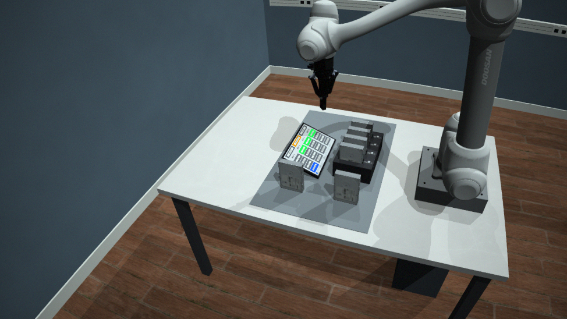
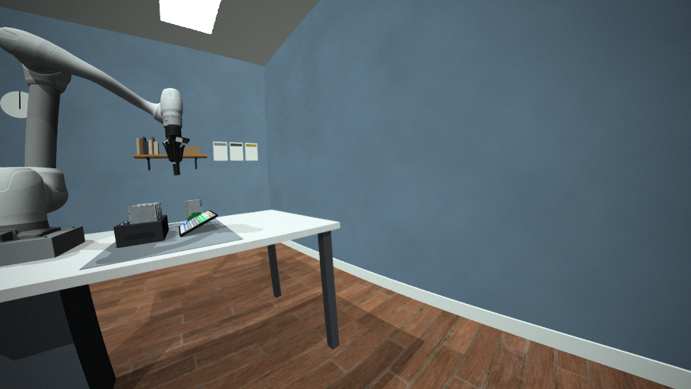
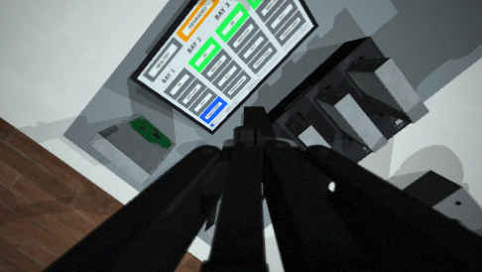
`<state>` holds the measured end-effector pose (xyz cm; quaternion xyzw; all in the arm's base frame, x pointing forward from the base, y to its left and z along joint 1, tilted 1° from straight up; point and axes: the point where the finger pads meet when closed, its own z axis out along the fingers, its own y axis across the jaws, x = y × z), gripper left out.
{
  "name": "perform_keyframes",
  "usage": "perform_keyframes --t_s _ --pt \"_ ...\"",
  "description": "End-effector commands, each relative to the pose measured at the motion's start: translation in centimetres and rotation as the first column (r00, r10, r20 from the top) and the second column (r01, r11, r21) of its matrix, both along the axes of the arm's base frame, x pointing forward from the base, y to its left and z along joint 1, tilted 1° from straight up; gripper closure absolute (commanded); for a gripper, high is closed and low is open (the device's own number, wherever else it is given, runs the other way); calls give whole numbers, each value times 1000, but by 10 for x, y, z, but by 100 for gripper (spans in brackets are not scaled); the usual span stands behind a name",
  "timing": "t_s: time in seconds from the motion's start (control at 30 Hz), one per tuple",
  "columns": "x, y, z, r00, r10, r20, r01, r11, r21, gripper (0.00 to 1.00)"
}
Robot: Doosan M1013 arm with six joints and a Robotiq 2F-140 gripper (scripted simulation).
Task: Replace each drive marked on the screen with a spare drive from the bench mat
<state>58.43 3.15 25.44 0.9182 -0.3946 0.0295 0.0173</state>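
Pincer (image 1: 323,108) (image 2: 177,174) (image 3: 253,122) closed on nothing, above the screen's (image 1: 325,139) (image 2: 198,222) (image 3: 171,94) far side; possibly pressing buttons comes next, though the labels are hard to read.

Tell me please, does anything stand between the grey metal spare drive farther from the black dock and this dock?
Yes: a corner of the tilted, black-framed screen reaches into the straight line from the spare drive to the dock. Lifting first would probably clear it.

We see dull blue walls meeting a reddish-brown plank floor (image 1: 245,254) (image 2: 270,333) along white baseboards (image 1: 119,215) (image 2: 415,293). A bright ceiling panel (image 2: 189,14) glows above our white desk (image 1: 206,158) (image 2: 289,223), while a wooden wall shelf (image 2: 145,156) holds upright books (image 2: 140,145) beside three posted sheets (image 2: 236,151).
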Motion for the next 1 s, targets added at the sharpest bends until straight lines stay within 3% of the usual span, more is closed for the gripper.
perform_keyframes --t_s 0.0,0.2,0.27,0.3,0.37,0.97 --pt "50 -20 35 961 274 -21 -274 962 17 90" --pt "70 -31 51 838 545 -32 -545 839 14 90" --pt "70 -31 51 838 545 -32 -545 839 14 90" --pt "70 -31 51 748 662 -41 -662 749 30 90" --pt "70 -31 51 693 719 -43 -718 695 45 90" --pt "70 -31 51 693 720 -43 -719 694 45 90"
